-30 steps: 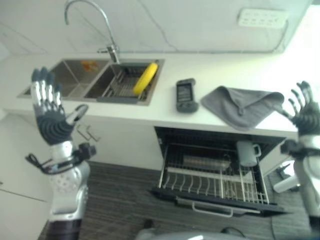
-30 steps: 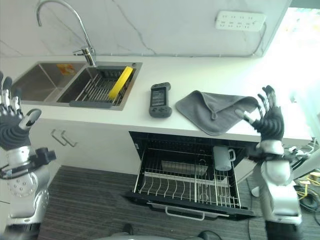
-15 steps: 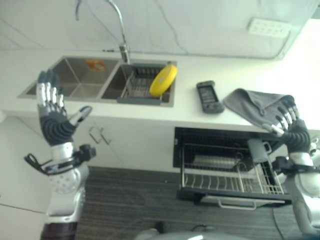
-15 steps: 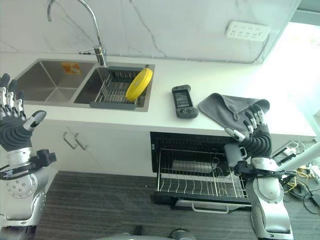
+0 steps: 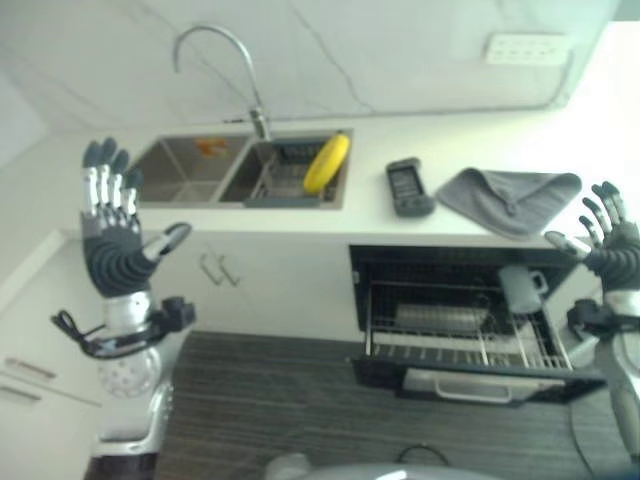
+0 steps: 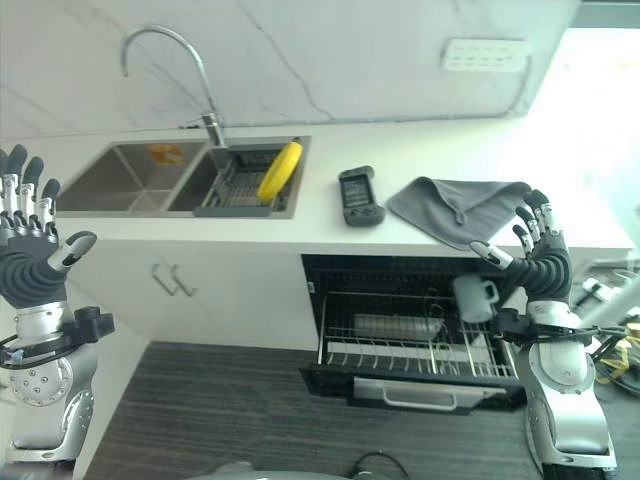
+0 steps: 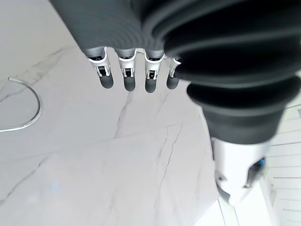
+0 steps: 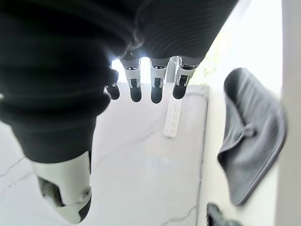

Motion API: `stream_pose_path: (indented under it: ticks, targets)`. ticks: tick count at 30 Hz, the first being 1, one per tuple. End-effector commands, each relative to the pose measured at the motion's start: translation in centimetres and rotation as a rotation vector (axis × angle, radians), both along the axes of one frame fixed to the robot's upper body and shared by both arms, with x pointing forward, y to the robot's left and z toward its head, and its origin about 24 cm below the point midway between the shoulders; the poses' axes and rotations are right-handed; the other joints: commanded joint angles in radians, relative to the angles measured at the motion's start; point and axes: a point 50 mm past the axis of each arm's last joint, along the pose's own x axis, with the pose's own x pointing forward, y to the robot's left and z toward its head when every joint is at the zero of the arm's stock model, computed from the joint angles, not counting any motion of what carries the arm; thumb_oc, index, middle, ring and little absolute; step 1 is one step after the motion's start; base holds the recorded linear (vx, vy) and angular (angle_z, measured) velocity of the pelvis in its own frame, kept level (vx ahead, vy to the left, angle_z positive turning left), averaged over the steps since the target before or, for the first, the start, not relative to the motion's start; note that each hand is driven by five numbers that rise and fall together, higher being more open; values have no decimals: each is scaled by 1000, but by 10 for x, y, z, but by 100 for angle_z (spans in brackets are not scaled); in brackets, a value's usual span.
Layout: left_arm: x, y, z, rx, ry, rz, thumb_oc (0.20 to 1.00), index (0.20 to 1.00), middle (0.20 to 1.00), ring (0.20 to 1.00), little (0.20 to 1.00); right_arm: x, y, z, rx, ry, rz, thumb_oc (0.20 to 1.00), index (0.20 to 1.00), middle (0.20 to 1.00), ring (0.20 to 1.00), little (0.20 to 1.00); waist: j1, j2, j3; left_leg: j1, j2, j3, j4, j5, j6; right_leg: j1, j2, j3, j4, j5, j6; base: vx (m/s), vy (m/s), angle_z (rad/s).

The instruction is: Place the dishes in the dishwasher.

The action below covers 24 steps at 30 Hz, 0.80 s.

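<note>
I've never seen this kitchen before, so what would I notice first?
Probably the bright yellow plate standing on edge in the rack in the sink. Below the counter, the dishwasher is pulled open, with a grey mug in its rack. The left hand and right hand are raised, open and empty.

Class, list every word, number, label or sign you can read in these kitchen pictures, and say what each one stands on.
No text can be read.
Orange-yellow sticker in the left sink basin: print too small and blurred.
Dark handheld device on the counter: nothing legible on its face.
White power strip on the wall: no legible marking.
</note>
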Motion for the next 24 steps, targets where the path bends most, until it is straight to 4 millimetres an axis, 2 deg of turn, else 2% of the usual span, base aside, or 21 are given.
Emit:
stream_pose_path:
  ticks: [1, 2, 4, 5, 7, 8, 9, 10, 12, 14, 16, 17, 19, 22, 24]
  targets:
    - [-5, 2, 12, -28, -111, 6, 1000, 1000, 1000, 1000, 1000, 6, 4, 29, -24, -116, 20, 1000, 1000, 1000, 1000, 1000, 10, 5, -46, -27, -43, -16, -26, 219, 13, 47, -74, 7, -87, 115, 12, 8, 540, -34]
    - [-5, 3, 12, -36, -117, 8, 1000, 1000, 1000, 1000, 1000, 7, 4, 29, -26, -111, 24, 1000, 1000, 1000, 1000, 1000, 6, 10, -48, -20, -46, -21, -27, 203, 12, 44, -84, 16, -87, 114, 18, -2, 591, -29]
    - [-6, 4, 14, -41, -126, 0, 1000, 1000, 1000, 1000, 1000, 5, 3, 29, -31, -109, 18, 1000, 1000, 1000, 1000, 1000, -8, 15, -51, -9, -54, 30, -28, 157, 12, 40, -116, 12, -87, 126, 37, -6, 464, -36]
    - [-5, 3, 15, -32, -129, -9, 1000, 1000, 1000, 1000, 1000, 4, 2, 28, -30, -112, 9, 1000, 1000, 1000, 1000, 1000, -15, 13, -54, -2, -62, 58, -28, 114, 13, 44, -135, 2, -87, 124, 53, -42, 441, -23]
    - [1, 0, 22, -16, -137, -33, 1000, 1000, 1000, 1000, 1000, 1, 3, 28, -25, -138, -14, 1000, 1000, 1000, 1000, 1000, -26, 7, -48, -1, -112, 64, -28, 58, 34, 25, -198, -3, -76, 156, 96, -52, 538, 8]
    - [3, 0, 22, -23, -130, -42, 1000, 1000, 1000, 1000, 1000, 0, 3, 27, -19, -146, -23, 1000, 1000, 1000, 1000, 1000, -29, 4, -46, -3, -131, 58, -28, 50, 41, 16, -221, -4, -64, 178, 108, -35, 613, 34]
    - [10, 0, 23, -73, -110, -102, 1000, 1000, 1000, 1000, 1000, -5, 3, 24, 15, -163, -51, 1000, 1000, 1000, 1000, 1000, -34, -5, -40, -6, -181, 58, -28, 31, 64, 1, -268, -19, -26, 223, 125, 5, 576, 47]
    - [13, -1, 24, -76, -107, -129, 1000, 1000, 1000, 1000, 1000, -7, 3, 21, 39, -172, -62, 1000, 1000, 1000, 1000, 1000, -32, -19, -38, 2, -222, 45, -28, 0, 85, -6, -302, -24, -5, 253, 134, 13, 576, 28]
    - [11, -4, 25, -41, -105, -126, 1000, 1000, 1000, 1000, 1000, -8, 5, 16, 45, -163, -66, 1000, 1000, 1000, 1000, 1000, -27, -29, -27, 16, -268, 40, -28, -17, 111, -40, -354, -41, 53, 327, 138, 24, 425, 45]
    - [10, -2, 25, -40, -93, -127, 1000, 1000, 1000, 1000, 1000, -5, 8, 11, 46, -148, -53, 1000, 1000, 1000, 1000, 1000, -15, -28, -23, 26, -285, 65, -28, -26, 125, -60, -371, -70, 92, 335, 143, -17, 387, -4]
    - [11, -1, 27, -17, -84, -128, 1000, 1000, 1000, 1000, 1000, -1, 13, 8, 51, -135, -39, 1000, 1000, 1000, 1000, 1000, -8, -29, -23, 22, -297, 103, -28, -26, 144, -63, -309, -100, 126, 277, 131, -37, 435, -39]
    - [13, -2, 29, -12, -86, -138, 1000, 1000, 1000, 1000, 1000, 0, 13, 8, 46, -126, -41, 1000, 1000, 1000, 1000, 1000, -10, -29, -24, 11, -307, 103, -28, -19, 160, -56, -230, -100, 131, 211, 109, -10, 316, -44]
    - [13, -4, 28, -15, -90, -147, 1000, 1000, 1000, 1000, 1000, -1, 10, 9, 26, -119, -45, 1000, 1000, 1000, 1000, 1000, -21, -36, -22, 9, -324, 97, -28, -18, 178, -52, -134, -73, 147, 160, 87, 10, 254, -21]
    - [11, -8, 20, -36, -73, -166, 1000, 1000, 1000, 1000, 1000, -14, 1, 9, 20, -117, -57, 1000, 1000, 1000, 1000, 1000, -44, -54, -26, 11, -372, 79, -28, -15, 195, -59, -21, -11, 129, 155, 57, 37, 168, -9]
    - [10, -9, 18, -35, -66, -175, 1000, 1000, 1000, 1000, 1000, -16, 0, 8, 23, -117, -57, 1000, 1000, 1000, 1000, 1000, -44, -57, -29, 14, -379, 73, -28, -15, 193, -55, -11, -14, 106, 156, 51, 36, 10, 5]
